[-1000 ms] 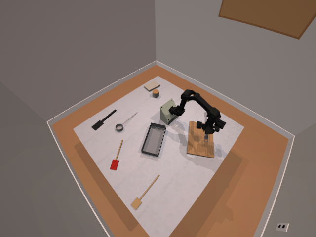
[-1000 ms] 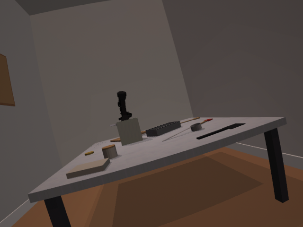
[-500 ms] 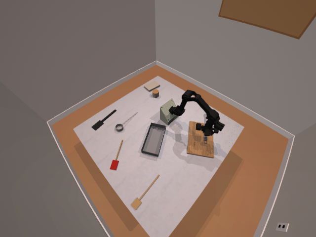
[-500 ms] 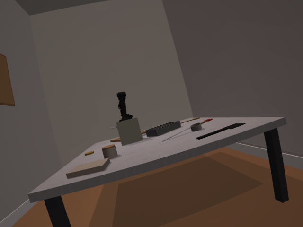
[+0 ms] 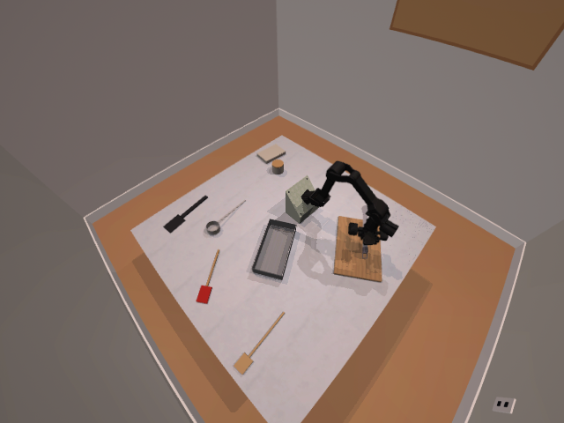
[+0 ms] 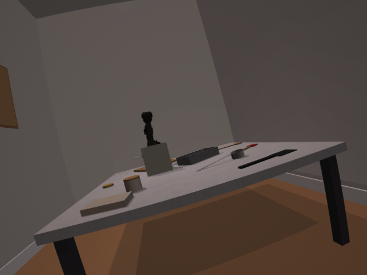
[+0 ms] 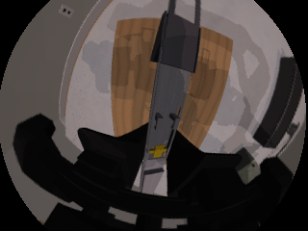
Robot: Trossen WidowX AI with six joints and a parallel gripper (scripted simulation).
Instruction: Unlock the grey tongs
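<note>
Gripper (image 5: 366, 246) (image 7: 160, 125): fingers drawn well in, pinching the grey tongs (image 5: 365, 251) (image 7: 171, 91) near a yellow piece (image 7: 158, 151). Tongs held above the wooden board (image 5: 358, 266) (image 7: 130, 72), away from the roasting tin (image 5: 274, 250) (image 6: 198, 156). In the wrist view, long axis runs nearly up the frame, leaning slightly right; dark block and thin loop at top. Locked or unlocked: cannot tell.

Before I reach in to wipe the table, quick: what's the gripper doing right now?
Gripper: closed on the grey tongs, holding them over the wooden board.
</note>
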